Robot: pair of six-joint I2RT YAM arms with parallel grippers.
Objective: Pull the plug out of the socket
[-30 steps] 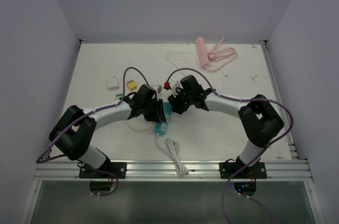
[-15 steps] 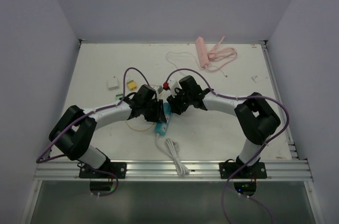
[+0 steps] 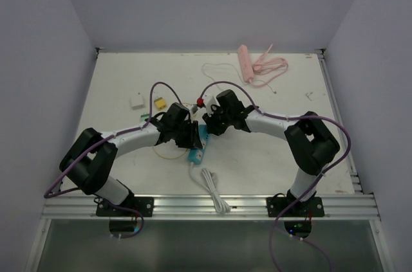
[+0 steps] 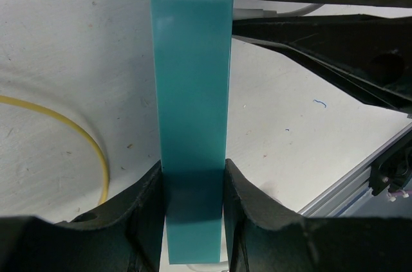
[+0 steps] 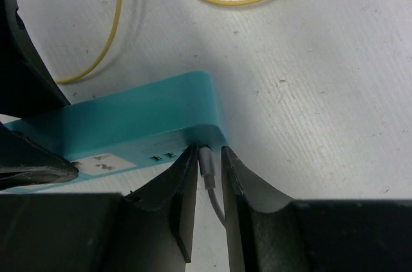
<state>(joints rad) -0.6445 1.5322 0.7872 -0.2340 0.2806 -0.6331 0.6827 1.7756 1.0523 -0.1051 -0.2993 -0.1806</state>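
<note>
Centrally on the counter (image 5: 309, 60) lies one teal socket strip (image 4: 192, 79), with one white plug (image 5: 206, 158) seated in its end. Two tools meet there: the left tool (image 4: 193, 181) clamps the strip across its width, and the right tool (image 5: 206, 179) stands part open around the plug. One yellow cable (image 5: 212, 0) loops nearby. One pink strip (image 3: 245, 63) lies at the far edge.
</note>
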